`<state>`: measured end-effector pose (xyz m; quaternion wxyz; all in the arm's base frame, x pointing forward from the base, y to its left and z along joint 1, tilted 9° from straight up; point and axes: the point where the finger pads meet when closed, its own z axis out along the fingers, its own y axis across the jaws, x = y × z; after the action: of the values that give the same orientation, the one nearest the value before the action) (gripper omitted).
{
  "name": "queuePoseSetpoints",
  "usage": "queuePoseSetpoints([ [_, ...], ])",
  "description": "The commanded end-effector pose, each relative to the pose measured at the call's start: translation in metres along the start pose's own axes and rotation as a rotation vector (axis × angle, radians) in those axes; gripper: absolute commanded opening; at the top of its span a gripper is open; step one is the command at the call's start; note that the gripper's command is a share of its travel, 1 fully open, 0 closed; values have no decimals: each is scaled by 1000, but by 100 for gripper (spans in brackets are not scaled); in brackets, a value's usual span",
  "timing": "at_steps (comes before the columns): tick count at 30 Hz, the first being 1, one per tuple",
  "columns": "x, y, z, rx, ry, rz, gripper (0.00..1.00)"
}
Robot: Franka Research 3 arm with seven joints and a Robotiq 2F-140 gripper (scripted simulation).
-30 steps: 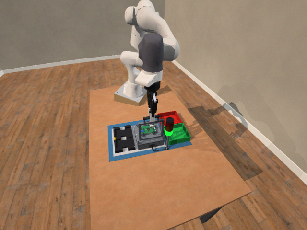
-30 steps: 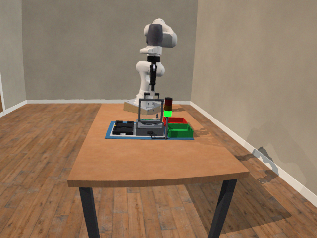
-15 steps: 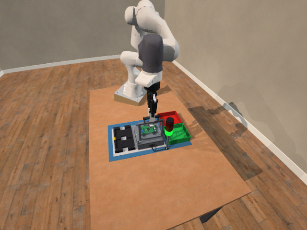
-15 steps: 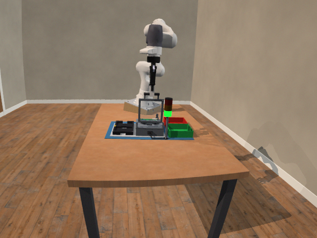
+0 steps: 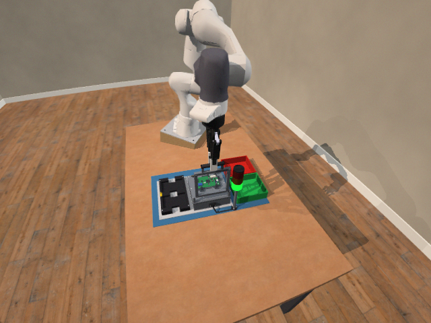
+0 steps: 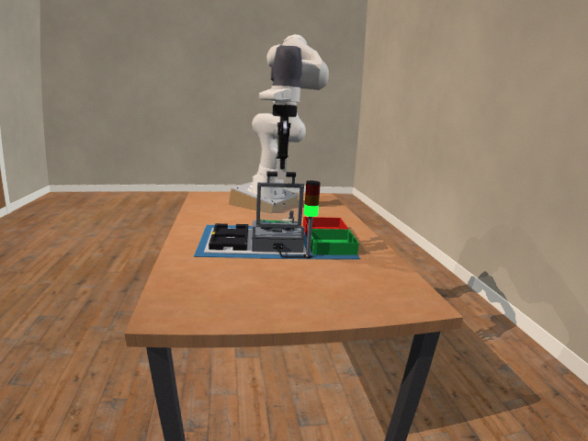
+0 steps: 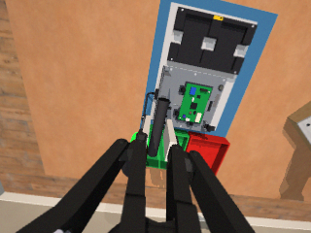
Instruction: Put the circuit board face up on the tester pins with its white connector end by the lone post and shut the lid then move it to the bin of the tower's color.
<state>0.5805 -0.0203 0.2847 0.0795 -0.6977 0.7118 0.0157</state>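
The green circuit board [image 5: 209, 182] lies face up on the plate of the grey tester [image 5: 211, 198], also shown in the wrist view [image 7: 194, 103]. The tester's clear lid [image 6: 278, 204] [image 7: 157, 123] stands open and upright, its black handle on top. My gripper [image 5: 213, 156] is at that handle with its fingers apart and the handle between them; it also shows in the wrist view [image 7: 155, 141]. The signal tower [image 5: 238, 180] beside the tester glows green. The green bin [image 5: 252, 189] and the red bin [image 5: 238, 163] stand past the tower. Both pockets of the black tray [image 5: 173, 196] are empty.
Everything sits on a blue bench mat [image 5: 209, 212] on the brown table. A black cable [image 5: 219, 208] runs from the tester's front to the tower's foot. My arm's base block [image 5: 182, 135] stands at the table's far end.
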Motion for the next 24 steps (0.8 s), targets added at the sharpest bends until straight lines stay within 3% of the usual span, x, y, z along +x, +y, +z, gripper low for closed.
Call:
queuePoseSetpoints([
  [1, -1, -1, 0, 3, 0, -1, 16],
  [11, -1, -1, 0, 3, 0, -1, 16],
  [12, -1, -1, 0, 3, 0, -1, 0],
  [24, -1, -1, 0, 3, 0, -1, 0],
])
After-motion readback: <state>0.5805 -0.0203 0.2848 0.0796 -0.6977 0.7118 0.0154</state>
